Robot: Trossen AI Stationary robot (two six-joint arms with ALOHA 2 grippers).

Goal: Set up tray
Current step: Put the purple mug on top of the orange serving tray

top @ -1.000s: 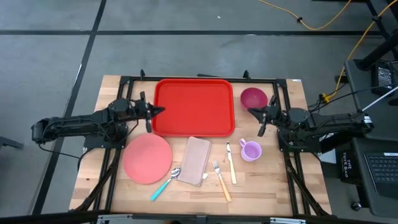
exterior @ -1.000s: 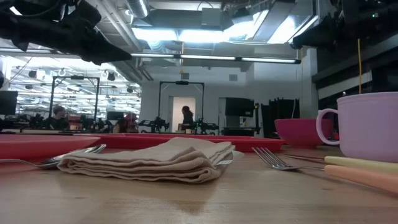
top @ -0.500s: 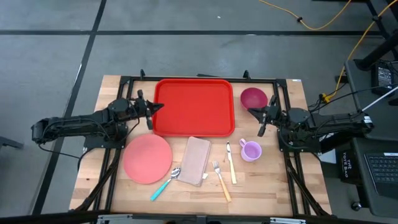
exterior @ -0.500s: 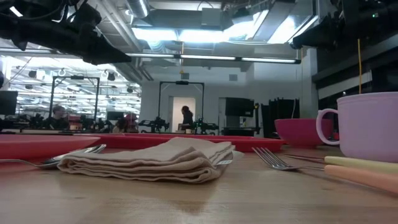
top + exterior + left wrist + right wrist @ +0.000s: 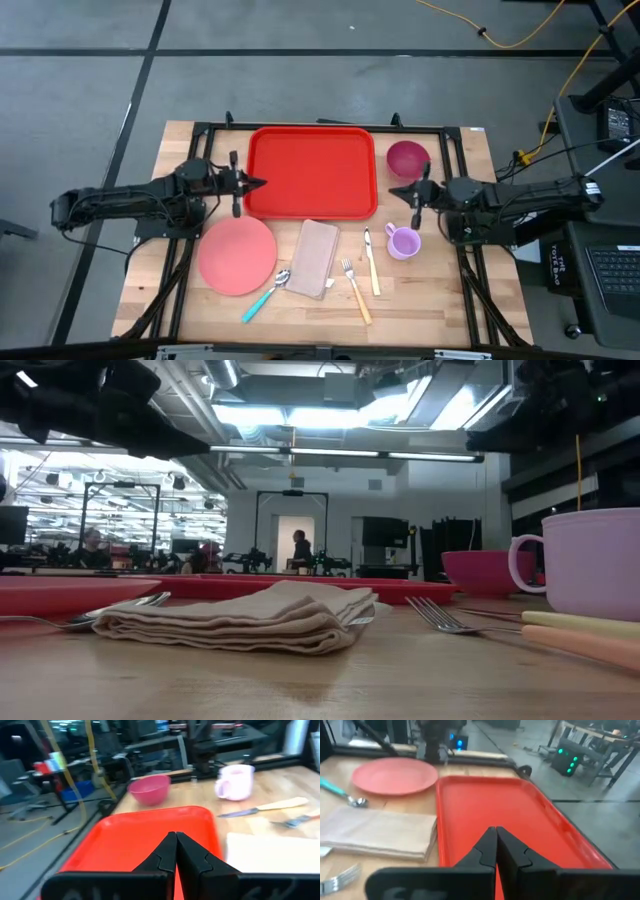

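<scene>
The red tray (image 5: 311,171) lies at the table's (image 5: 440,300) far middle. Left claw (image 5: 256,184) and right claw (image 5: 394,190) flank it, fingers together; only the low view shows people in the room beyond.

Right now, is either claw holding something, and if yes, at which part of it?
Nothing is held. The left claw and the right claw are both shut on nothing, each beside a short edge of the empty red tray.

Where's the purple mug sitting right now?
In the high view the purple mug stands on the table's right side, just off the red tray's near right corner, with the magenta bowl behind it and the knife to its left.
</scene>
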